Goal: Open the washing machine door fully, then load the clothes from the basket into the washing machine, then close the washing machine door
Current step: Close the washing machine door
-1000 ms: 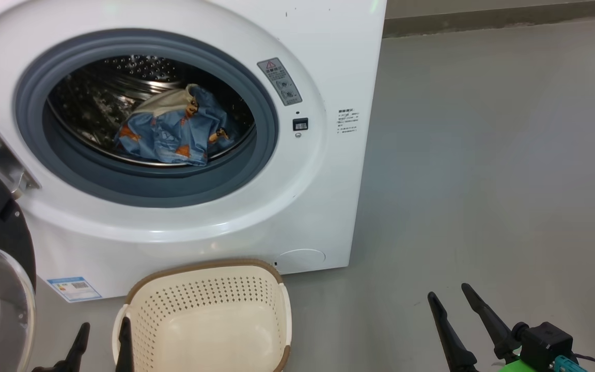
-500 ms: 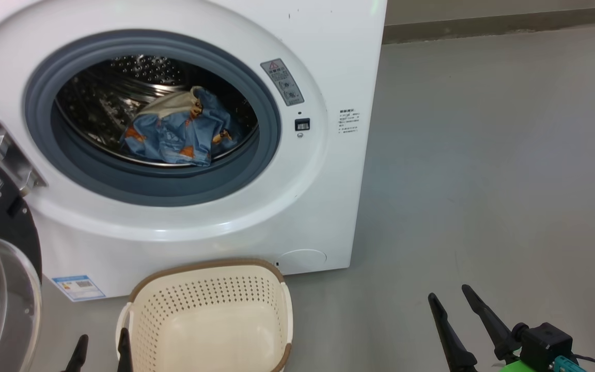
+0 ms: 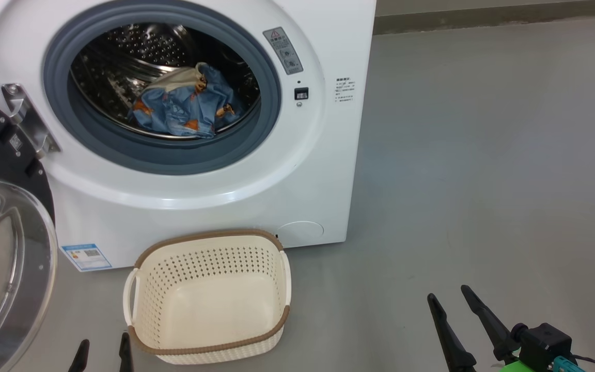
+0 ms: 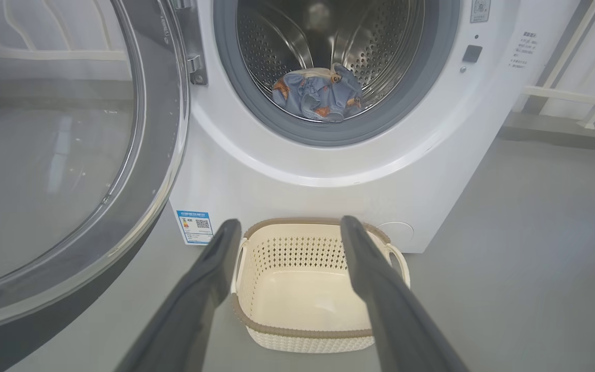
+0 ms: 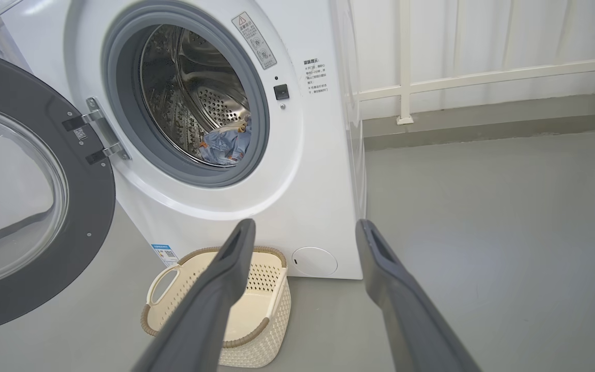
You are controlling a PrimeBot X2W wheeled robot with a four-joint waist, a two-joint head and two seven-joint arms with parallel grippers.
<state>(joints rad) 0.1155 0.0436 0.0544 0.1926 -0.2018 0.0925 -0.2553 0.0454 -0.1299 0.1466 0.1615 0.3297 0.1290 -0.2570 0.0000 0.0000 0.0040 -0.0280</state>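
Clothes (image 3: 186,106) sit in the drum (image 3: 122,51) at upper centre and the basket (image 3: 209,234) below is empty, so the washing machine door (image 3: 3,248) at the left edge wants closing. Left gripper (image 3: 104,345) and right gripper (image 3: 448,292), low in frame, are spread and empty; best to push the door's outer rim round until it latches

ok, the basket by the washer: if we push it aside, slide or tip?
Probably slides: the basket is empty, thin perforated plastic, so likely very light, and it sits flat on the smooth grey floor. Tipping seems unlikely with a low push, since it looks wider than tall; a push on the brown rim may tilt it.
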